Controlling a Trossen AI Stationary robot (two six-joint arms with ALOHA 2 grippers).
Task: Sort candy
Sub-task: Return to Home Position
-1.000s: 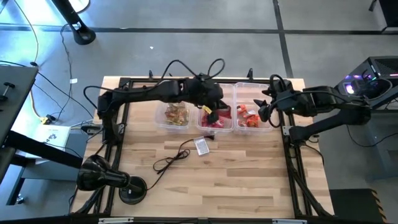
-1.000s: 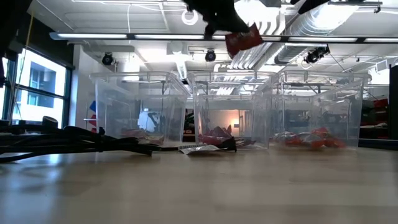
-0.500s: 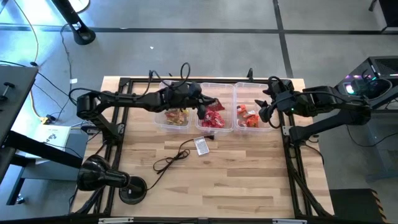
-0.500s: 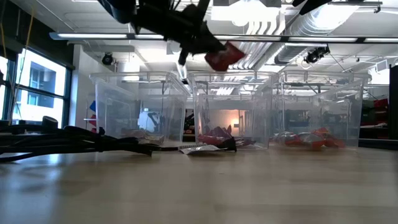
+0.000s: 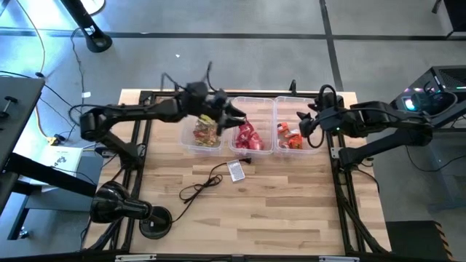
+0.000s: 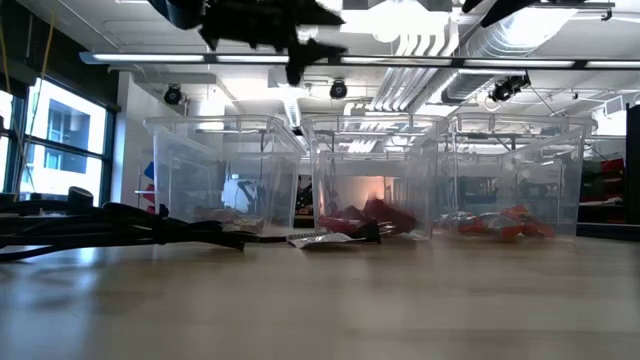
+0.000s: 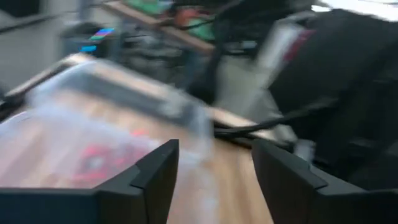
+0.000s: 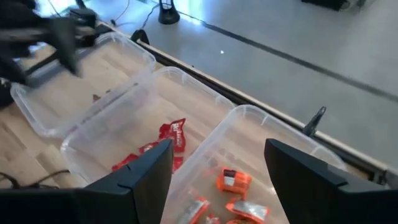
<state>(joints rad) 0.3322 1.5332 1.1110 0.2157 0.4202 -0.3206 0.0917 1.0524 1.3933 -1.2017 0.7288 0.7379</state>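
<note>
Three clear bins stand side by side at the table's far edge. The left bin [image 5: 206, 135] holds brown and gold candy, the middle bin [image 5: 252, 149] red candy [image 5: 247, 136], and the right bin [image 5: 291, 148] orange-red candy [image 5: 289, 137]. My left gripper [image 5: 235, 116] hangs open and holds nothing, high over the wall between the left and middle bins; it also shows in the low view [image 6: 315, 45]. A red piece [image 8: 175, 134] lies in the middle bin. My right gripper [image 5: 304, 129] waits open above the right bin's right side, with nothing between its fingers [image 8: 155, 174].
A small grey tag [image 5: 237, 170] with a black cable [image 5: 200, 186] lies on the wood in front of the middle bin. A black round-based stand [image 5: 124, 209] sits at the near left corner. The near half of the table [image 5: 277, 211] is bare wood.
My left gripper has moved toward the table's left edge, from over the middle bin to the wall it shares with the left bin. It has opened and let go of a red candy. The piece has fallen into the middle bin and now lies among the red ones.
</note>
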